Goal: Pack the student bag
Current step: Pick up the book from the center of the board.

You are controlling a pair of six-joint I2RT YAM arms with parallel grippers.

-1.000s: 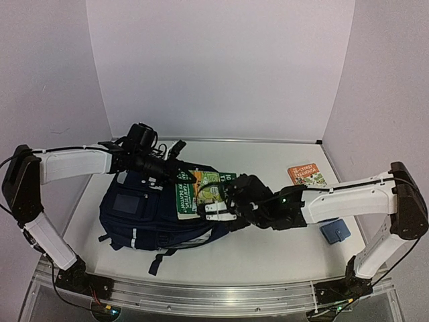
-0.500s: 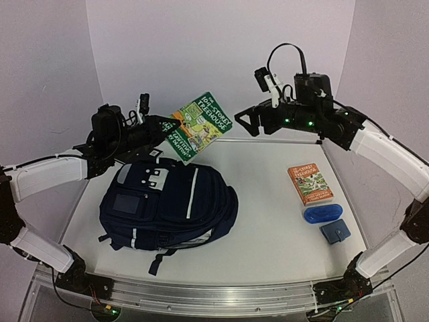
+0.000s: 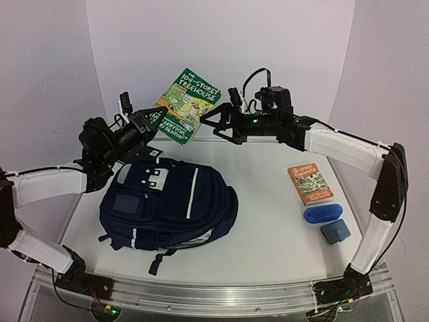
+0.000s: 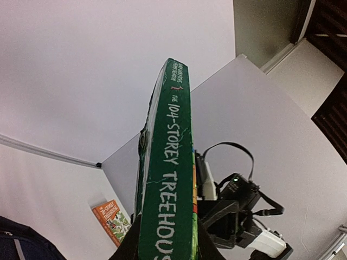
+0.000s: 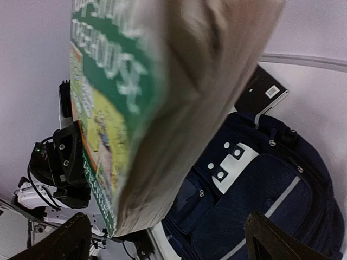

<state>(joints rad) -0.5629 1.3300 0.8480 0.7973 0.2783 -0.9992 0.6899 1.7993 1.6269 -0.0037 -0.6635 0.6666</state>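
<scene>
Top external view: the green book now hangs in the air above and behind the student bag. A second ago it lay low against the bag's upper right with both arms bent over it. The left gripper has its jaws narrowed onto the book's lower corner. The right gripper has swung in from further right of the bag, and its jaws are spread fully and hold nothing at the book's free edge. Judgement: the book is out of the bag and not packed, so a handover or regrasp seems to be in hand. The bag lies flat on the worktop, front pocket up. Cover and spine read "THE 104-STOREY TREEHOUSE", with "GRIFFITHS" below. Right of the bag, an orange book reads "STOREY TREEHOUSE", its number too small to read.
</scene>
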